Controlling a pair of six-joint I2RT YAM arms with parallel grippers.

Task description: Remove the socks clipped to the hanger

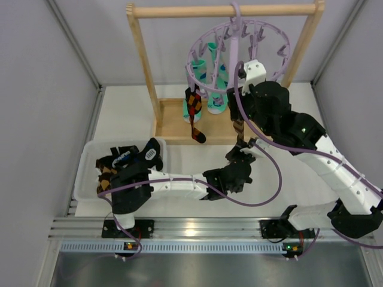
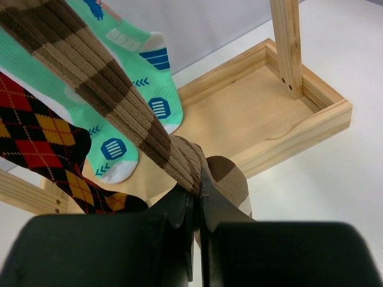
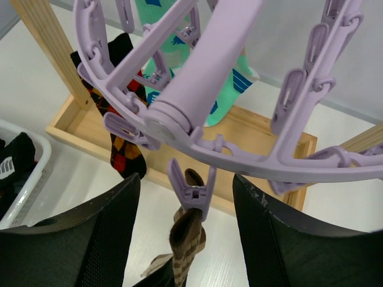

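Firmly, the left gripper (image 2: 197,206) pinches the brown-and-tan striped fabric sock (image 2: 114,95), clipped to a peg (image 3: 192,194) of the round lavender plastic hanger (image 3: 197,89). The right gripper (image 3: 185,182) gapes wide, that peg between its fingers (image 3: 102,239).

Bright, even overhead light — soft shadows, sharp pics; wrist-cam foregrounds slightly blurred — no glare.

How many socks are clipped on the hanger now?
4: brown striped sock, pinched by left gripper; red argyle sock left of it; two mint-green socks behind. Others may be hidden.
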